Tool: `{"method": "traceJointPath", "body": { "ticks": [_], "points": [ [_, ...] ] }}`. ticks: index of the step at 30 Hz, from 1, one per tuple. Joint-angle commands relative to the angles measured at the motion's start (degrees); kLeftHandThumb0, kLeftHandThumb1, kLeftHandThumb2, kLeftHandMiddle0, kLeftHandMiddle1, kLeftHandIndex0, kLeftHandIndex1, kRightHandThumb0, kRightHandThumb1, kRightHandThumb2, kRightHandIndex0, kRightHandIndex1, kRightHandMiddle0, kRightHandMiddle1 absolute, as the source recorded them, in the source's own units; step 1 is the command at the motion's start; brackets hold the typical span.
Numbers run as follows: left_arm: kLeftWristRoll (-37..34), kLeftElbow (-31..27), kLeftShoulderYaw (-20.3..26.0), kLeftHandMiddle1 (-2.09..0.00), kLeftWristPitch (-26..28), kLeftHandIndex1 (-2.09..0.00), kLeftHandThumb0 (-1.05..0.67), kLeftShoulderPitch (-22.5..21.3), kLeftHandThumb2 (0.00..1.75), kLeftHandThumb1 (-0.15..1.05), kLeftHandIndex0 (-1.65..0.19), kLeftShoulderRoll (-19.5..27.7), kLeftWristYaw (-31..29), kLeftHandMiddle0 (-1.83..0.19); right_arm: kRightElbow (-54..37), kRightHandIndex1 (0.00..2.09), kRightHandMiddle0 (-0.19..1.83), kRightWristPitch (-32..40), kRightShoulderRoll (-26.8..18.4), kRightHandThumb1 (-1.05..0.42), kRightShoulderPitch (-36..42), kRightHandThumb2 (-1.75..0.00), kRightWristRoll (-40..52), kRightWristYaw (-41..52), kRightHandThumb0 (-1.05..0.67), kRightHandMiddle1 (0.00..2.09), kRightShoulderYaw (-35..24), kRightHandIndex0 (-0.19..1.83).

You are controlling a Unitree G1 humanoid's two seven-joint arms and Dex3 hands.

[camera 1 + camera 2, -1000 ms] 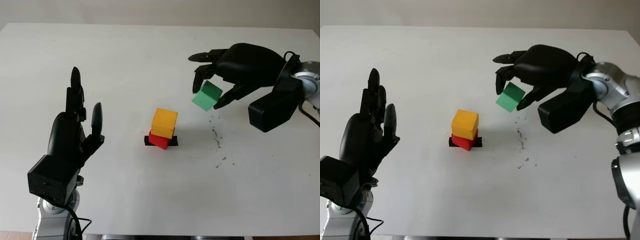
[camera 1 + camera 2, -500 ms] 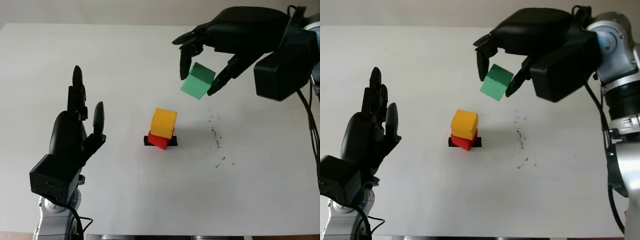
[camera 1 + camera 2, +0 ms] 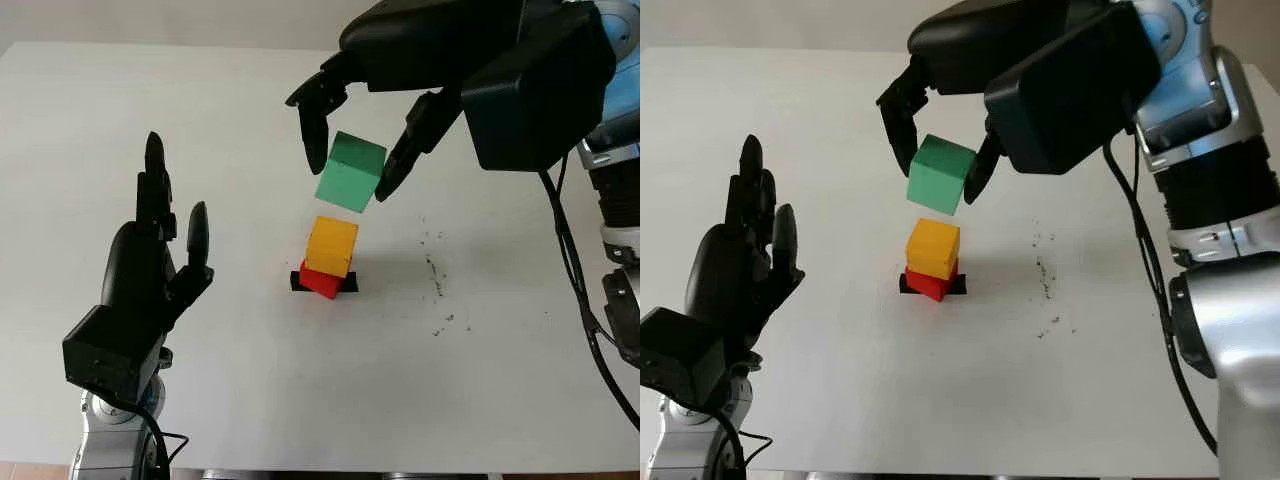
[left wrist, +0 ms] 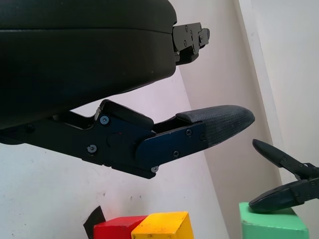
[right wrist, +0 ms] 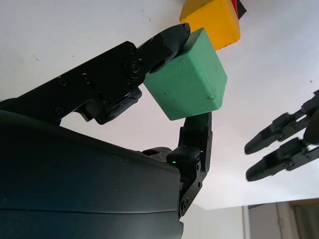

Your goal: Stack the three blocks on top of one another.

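Note:
A yellow block (image 3: pixel 331 246) sits on a red block (image 3: pixel 318 281) in the middle of the white table (image 3: pixel 480 380), on a small black mark. My right hand (image 3: pixel 352 150) is shut on a green block (image 3: pixel 350 172) and holds it in the air just above the yellow block, slightly tilted and apart from it. The right wrist view has the green block (image 5: pixel 188 81) pinched between the fingers with the yellow block (image 5: pixel 210 22) beyond. My left hand (image 3: pixel 160 260) is open, upright over the table's left side, away from the blocks.
Dark specks (image 3: pixel 436 280) are scattered on the table to the right of the stack. The table's front edge runs along the bottom of the eye views.
My right hand has lifted the green block and carried it leftward, from right of the stack to just over the yellow block. The left hand has stayed where it was.

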Motion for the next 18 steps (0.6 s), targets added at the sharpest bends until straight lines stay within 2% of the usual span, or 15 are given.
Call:
{"method": "traceJointPath", "body": {
  "ticks": [1, 8, 18],
  "points": [
    [0.16, -0.57, -0.18, -0.05, -0.80, -0.05, -0.78, 0.24, 0.72, 1.05, 0.17, -0.48, 0.57, 0.17, 0.23, 0.05, 0.61, -1.44, 0.43, -0.87, -1.13, -0.06, 0.03, 0.43, -0.41, 1.21, 0.33, 0.33],
    [-0.17, -0.18, -0.31, -0.05, -1.94, -0.05, -0.78, 0.51, 0.71, 1.05, 0.17, -0.93, 0.75, 0.17, 1.83, 0.02, 0.46, -4.70, 0.33, -0.92, -0.28, -0.07, -1.18, 0.83, -0.39, 1.31, 1.24, 0.26],
    [0.20, -0.01, -0.79, -0.06, -2.30, -0.05, -0.78, 0.78, 0.70, 1.05, 0.17, -1.36, 1.25, 0.16, 5.42, 0.03, 0.38, -12.43, 1.15, -0.95, 0.72, -0.06, -3.46, -2.16, -0.39, 1.37, 2.22, 0.23]
  ]
}}
